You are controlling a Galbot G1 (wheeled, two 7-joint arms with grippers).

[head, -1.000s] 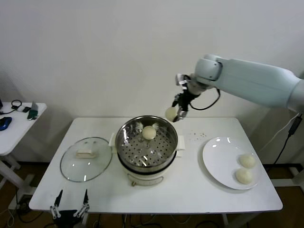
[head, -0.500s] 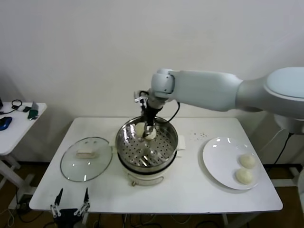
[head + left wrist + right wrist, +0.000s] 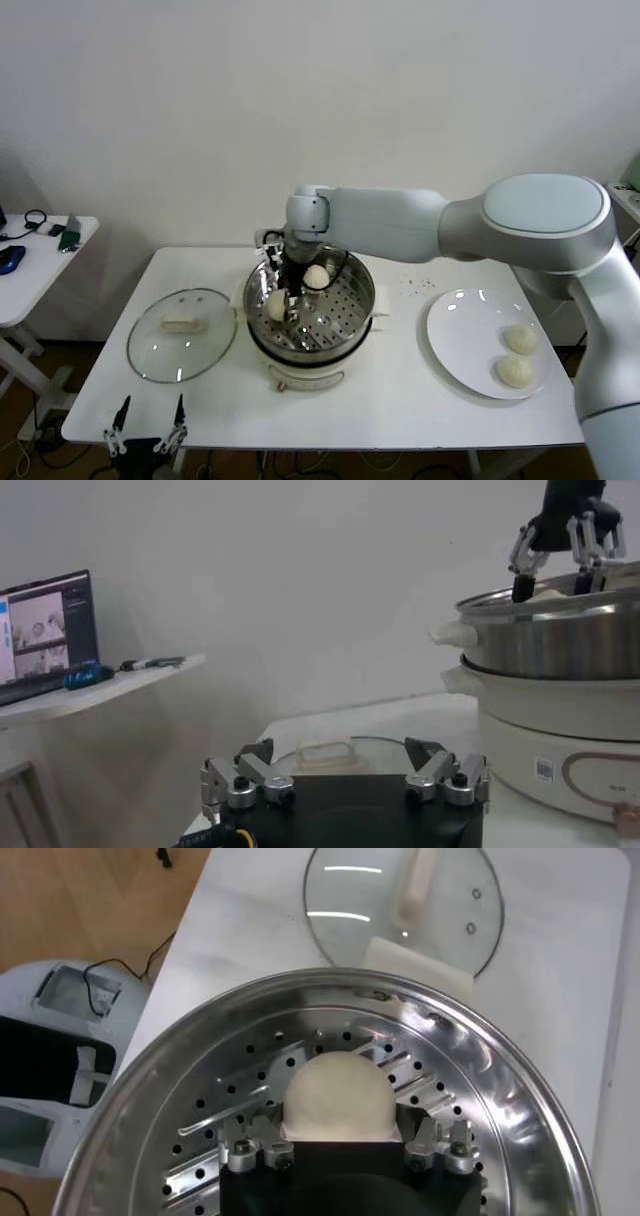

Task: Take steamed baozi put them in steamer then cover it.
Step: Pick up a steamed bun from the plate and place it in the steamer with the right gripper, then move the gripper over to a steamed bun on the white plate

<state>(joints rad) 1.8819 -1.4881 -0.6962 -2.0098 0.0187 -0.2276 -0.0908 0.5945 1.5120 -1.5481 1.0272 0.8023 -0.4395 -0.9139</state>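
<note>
Right hand [image 3: 278, 300] clamps a baozi [image 3: 337, 1095] low inside the steamer [image 3: 350, 318].

nothing legible anywhere: the small square sticker [image 3: 544, 770] on the steamer [image 3: 560, 695] base, lower right of the left wrist view, is too small to make out.

On the desk [image 3: 400, 400] the steamer [image 3: 345, 345] sits centre, with one baozi [image 3: 316, 276] at its tray's 12 o'clock. The cover [image 3: 180, 334] lies at 9 o'clock, the plate [image 3: 460, 330] with two buns [image 3: 519, 338] at 3 o'clock.
</note>
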